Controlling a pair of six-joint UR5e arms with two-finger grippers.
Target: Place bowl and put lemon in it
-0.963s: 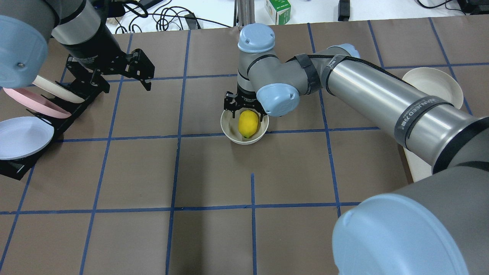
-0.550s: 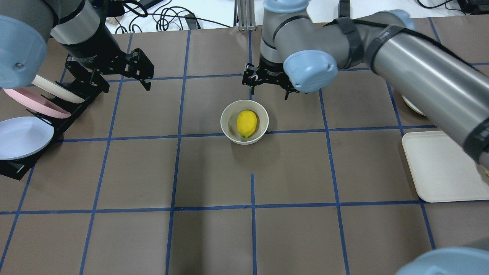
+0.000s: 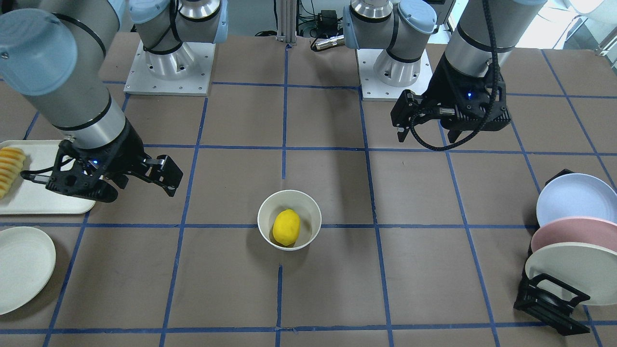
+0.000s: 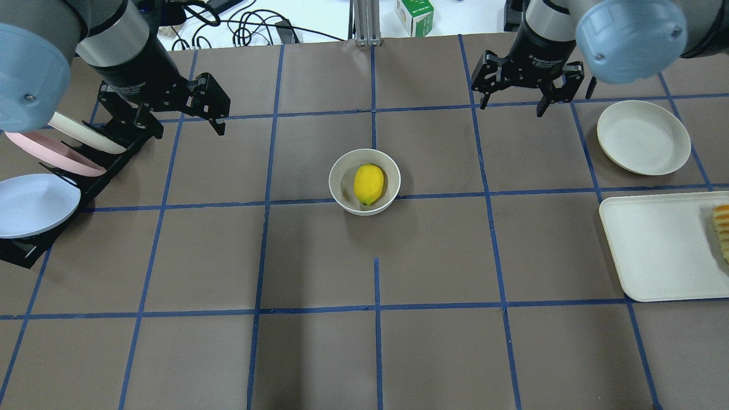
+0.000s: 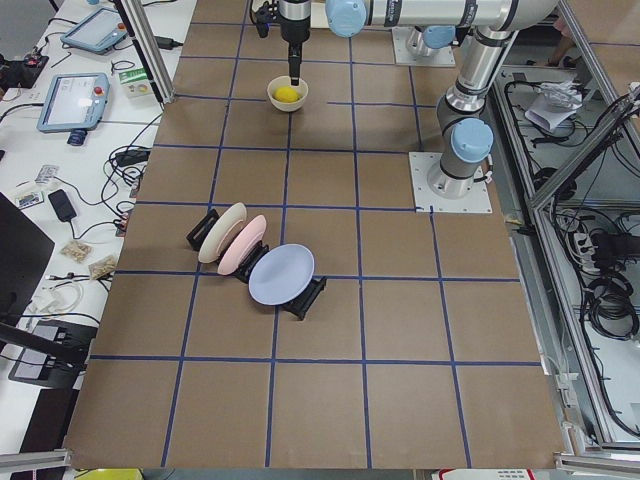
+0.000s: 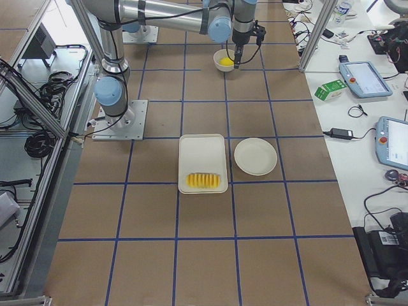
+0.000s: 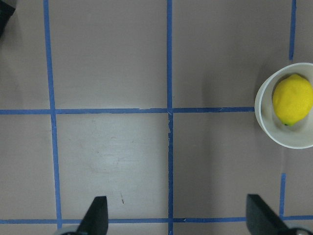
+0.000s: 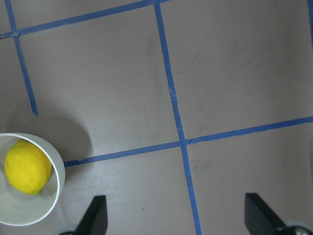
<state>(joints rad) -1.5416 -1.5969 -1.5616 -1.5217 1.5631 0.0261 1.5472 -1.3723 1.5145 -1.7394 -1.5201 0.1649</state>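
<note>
Lemon [image 4: 368, 183] in bowl [image 4: 338, 183] | left hand [image 3: 424, 136] spread, empty | right hand [image 4: 511, 104] likewise

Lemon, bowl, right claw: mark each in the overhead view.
lemon [image 4: 369, 183], overhead exterior view, middle of its yellow skin.
bowl [image 4: 341, 177], overhead exterior view, bare inner wall left of the lemon.
right claw [image 4: 511, 106], overhead exterior view, midway between its fingertips.

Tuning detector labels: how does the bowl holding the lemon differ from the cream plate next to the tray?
The bowl is deep with a tall wall; the cream plate is shallow and nearly flat. The bowl holds the lemon; the cream plate is empty. In the overhead view the cream plate looks wider than the bowl. Both are round, cream-white and sit upright on the table.
</note>
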